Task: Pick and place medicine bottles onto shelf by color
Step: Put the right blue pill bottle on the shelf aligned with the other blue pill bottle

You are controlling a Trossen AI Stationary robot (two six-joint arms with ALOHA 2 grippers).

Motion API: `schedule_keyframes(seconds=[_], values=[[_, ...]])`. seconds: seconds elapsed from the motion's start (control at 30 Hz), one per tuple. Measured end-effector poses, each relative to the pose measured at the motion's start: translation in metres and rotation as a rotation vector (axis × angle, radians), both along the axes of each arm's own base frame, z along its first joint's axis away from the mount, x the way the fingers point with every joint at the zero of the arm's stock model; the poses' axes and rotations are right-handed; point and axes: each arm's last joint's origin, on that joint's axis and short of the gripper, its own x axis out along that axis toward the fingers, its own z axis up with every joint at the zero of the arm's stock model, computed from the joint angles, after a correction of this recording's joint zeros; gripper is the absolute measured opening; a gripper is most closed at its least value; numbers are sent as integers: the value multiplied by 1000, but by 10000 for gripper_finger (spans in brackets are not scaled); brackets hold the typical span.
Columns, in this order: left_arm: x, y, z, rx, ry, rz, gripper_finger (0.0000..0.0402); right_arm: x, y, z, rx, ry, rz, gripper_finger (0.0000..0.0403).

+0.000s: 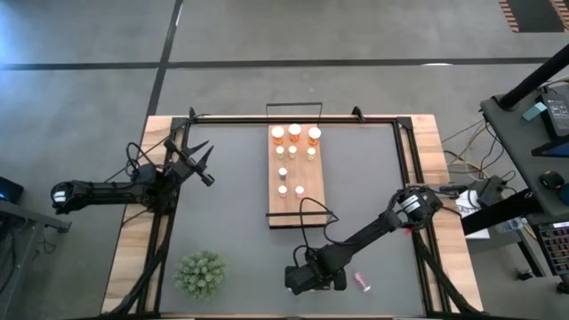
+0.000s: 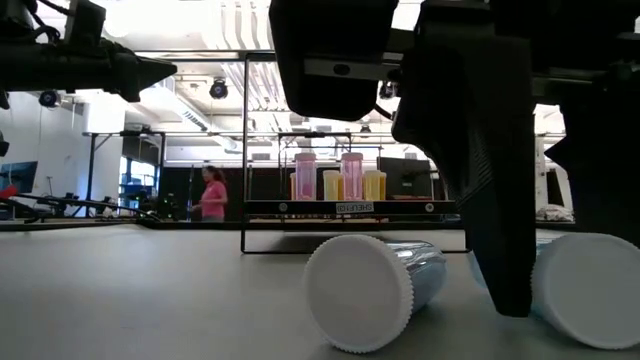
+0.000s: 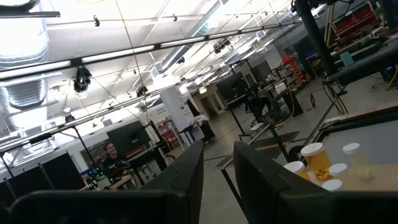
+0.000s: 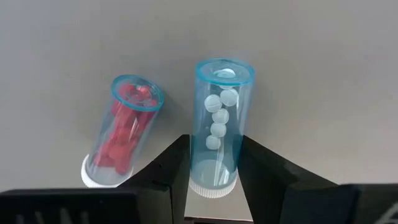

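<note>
**Blue bottle lying flat between the right gripper's fingers, near table edge**

Blue bottle (image 4: pixel 217 121) on its side on the grey table (image 1: pixel 231 222), white beads inside, white cap end toward the wrist, open-looking clear end pointing away. Long axis roughly in line with the fingers, so sides of the tube face the pads. Right gripper (image 4: pixel 213 163) down over the cap end, fingers closing in on both flanks, touching or nearly so; firm clamp not certain.

Red bottle (image 4: pixel 122 132) just beside, also flat, tilted off the blue one's axis, outside the fingers. Risk, by judgement: nudging it on the lift.

Shelf (image 1: pixel 298 206) well apart, toward the table's far side, already carrying upright bottles at its far end. Right arm plainly nearer. Left gripper (image 1: pixel 201 166) open, empty, raised at the left side.

Plant (image 1: pixel 199 273) near the front, clear of the path.
</note>
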Motion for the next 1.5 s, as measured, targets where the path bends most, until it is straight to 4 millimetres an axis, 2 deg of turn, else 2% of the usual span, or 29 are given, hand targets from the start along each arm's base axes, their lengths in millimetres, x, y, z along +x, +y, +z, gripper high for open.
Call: schedule_keyframes(seconds=[0.17,0.3,0.4,0.53,0.6,0.77,0.87,1.5], values=[[0,0,0,0,0,0,72,-1,-1,7,1,-14,-7,118],[0,0,0,0,0,0,72,-7,-7,32,-50,-61,-27,117],[0,0,0,0,0,1,72,-19,-12,54,-115,-61,-66,117],[0,0,0,0,-1,0,72,-31,-10,66,-161,-65,-113,117],[0,0,0,0,1,0,72,-32,-6,63,-162,-70,-106,117],[0,0,0,0,-1,1,72,-23,3,36,-135,-57,-96,117],[0,0,0,0,-1,0,72,-18,3,27,-99,-36,-91,117],[0,0,0,0,0,1,72,-3,-2,3,-49,-24,-64,117]])
